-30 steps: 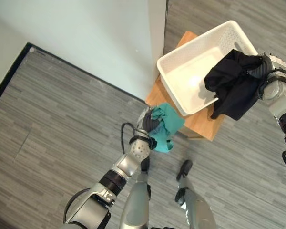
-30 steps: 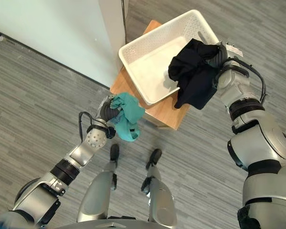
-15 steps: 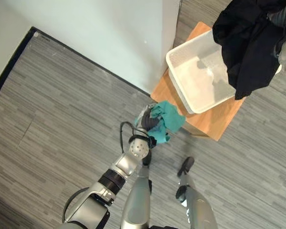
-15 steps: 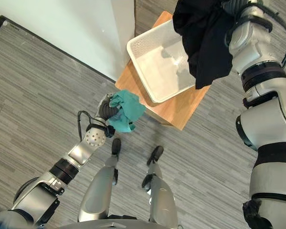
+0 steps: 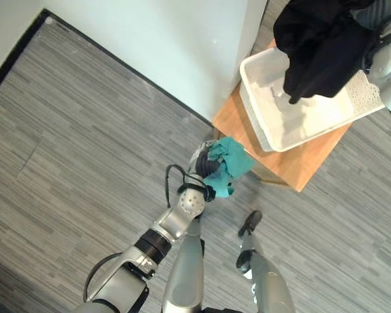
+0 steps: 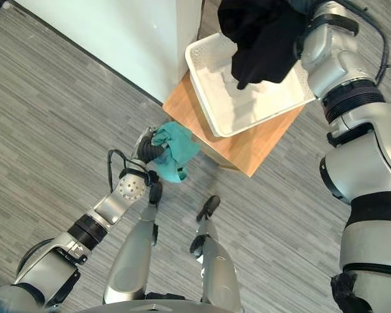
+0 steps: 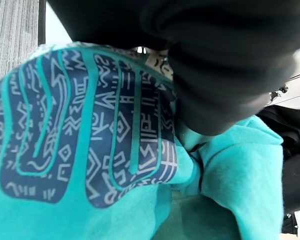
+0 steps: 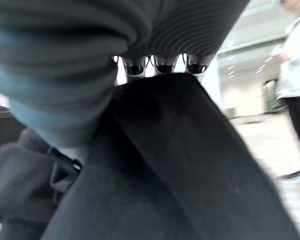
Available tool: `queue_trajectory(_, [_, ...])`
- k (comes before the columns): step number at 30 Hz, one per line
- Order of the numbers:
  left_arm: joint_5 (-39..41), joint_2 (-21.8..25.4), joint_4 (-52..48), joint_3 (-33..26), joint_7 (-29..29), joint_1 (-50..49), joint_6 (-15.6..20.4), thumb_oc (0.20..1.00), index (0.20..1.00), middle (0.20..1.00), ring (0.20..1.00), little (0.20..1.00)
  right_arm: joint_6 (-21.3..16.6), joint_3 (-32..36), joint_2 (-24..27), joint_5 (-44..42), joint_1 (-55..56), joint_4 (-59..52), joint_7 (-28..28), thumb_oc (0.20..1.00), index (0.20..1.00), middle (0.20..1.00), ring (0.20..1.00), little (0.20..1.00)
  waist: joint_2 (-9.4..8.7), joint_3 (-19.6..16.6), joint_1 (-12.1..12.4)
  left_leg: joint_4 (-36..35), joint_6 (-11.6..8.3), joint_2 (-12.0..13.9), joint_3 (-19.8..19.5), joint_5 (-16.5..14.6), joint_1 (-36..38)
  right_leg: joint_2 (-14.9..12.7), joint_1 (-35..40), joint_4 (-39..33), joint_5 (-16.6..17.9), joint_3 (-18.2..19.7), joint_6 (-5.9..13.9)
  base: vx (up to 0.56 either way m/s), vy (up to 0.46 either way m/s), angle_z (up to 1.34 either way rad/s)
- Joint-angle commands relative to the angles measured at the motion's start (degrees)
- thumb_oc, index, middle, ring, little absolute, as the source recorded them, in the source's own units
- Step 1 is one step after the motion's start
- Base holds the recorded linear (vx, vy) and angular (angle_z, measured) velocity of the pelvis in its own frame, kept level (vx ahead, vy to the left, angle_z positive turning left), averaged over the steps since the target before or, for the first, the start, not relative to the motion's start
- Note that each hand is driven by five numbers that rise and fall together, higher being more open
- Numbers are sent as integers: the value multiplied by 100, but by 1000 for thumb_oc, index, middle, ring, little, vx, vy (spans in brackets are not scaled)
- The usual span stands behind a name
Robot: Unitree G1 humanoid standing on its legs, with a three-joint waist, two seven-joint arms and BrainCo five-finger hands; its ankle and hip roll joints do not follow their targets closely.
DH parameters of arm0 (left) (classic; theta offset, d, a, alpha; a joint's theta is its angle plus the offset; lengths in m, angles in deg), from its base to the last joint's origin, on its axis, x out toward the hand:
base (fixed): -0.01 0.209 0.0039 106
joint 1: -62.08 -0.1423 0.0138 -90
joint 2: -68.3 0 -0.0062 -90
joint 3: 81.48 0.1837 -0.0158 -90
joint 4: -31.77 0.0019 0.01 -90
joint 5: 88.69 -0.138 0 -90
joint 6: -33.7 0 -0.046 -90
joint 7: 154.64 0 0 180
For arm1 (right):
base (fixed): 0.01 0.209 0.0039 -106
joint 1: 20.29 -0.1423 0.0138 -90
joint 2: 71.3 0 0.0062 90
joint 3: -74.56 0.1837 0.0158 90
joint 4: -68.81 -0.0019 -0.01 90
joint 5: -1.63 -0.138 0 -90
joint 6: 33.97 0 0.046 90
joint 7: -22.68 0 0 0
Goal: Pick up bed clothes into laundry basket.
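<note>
Right hand: the right hand (image 8: 155, 62) holds the black garment (image 5: 319, 45) bunched up, its fingers (image 8: 162, 66) curled into the cloth — high enough that the loose end hangs free.
Black garment: it hangs right above the white laundry basket (image 5: 264, 127), the lowest fold just over the bare floor of the basket; judged from this, the height is there so the cloth can fall inside the rim.
Laundry basket: it sits on a small wooden bench (image 5: 293, 166) beside the pale wall (image 5: 163, 45), within the right arm's reach.
Left hand: the left hand (image 5: 205, 166) grips the teal garment (image 5: 229, 163) in a tight wad, fingers closed round it.
Teal garment: it is held low, near the bench's corner and outside the basket — probably waiting its turn.
Step in hand: releasing the black piece looks next.
</note>
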Motion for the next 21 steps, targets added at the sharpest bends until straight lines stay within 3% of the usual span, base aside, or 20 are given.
queue_trajectory(1, [117, -161, -327, 229, -239, 415, 380, 200, 200, 200, 200, 200, -68, -13, 330, -84, -270, -157, -322, 200, 200, 200, 200, 200, 149, 94, 215, -688, -431, 264, -147, 61, 163, -367, 752, 87, -928, -60, 999, 1, 41, 3])
queue_trajectory(7, [88, -279, -220, 60, -377, 623, 236, 200, 200, 200, 200, 200, -13, 803, -97, 424, 1593, -1246, -336, 200, 200, 200, 200, 200, 145, 169, 60, -688, -335, 196, -205, 27, 193, -409, 788, 87, -899, -51, 976, 12, 24, 4])
queue_trajectory(12, [-7, -360, -109, 188, -352, 691, 215, 200, 200, 200, 200, 200, 49, 939, -239, 716, 2148, -445, -290, 200, 200, 200, 200, 200, 249, 198, 89, -688, -299, 150, -212, 19, 260, -442, 849, 87, -897, -69, 976, 3, 1, 1])
queue_trajectory(16, [-21, -363, -94, 320, -308, 578, 261, 200, 200, 200, 200, 200, 49, 1044, 6, 480, 2051, 485, -379, 200, 200, 200, 200, 200, 347, 230, 122, -688, -315, 136, -175, 8, 312, -454, 881, 87, -903, -59, 991, 0, 0, 0])
queue_trajectory(17, [-8, -370, -98, 330, -309, 537, 279, 200, 200, 200, 200, 200, 49, 1122, 82, 407, 2067, 649, -415, 1000, 1000, 1000, 1000, 1000, 371, 227, 122, -688, -318, 137, -164, 9, 322, -456, 892, 87, -907, -61, 995, 0, 0, 0])
queue_trajectory(21, [33, -324, -103, 347, -278, 359, 304, 200, 200, 200, 200, 200, 76, 1204, 465, 194, 1969, 889, -369, 1000, 1000, 1000, 1000, 1000, 412, 171, 93, -688, -320, 131, -103, 13, 392, -459, 927, 87, -906, -39, 1016, 0, 0, 0])
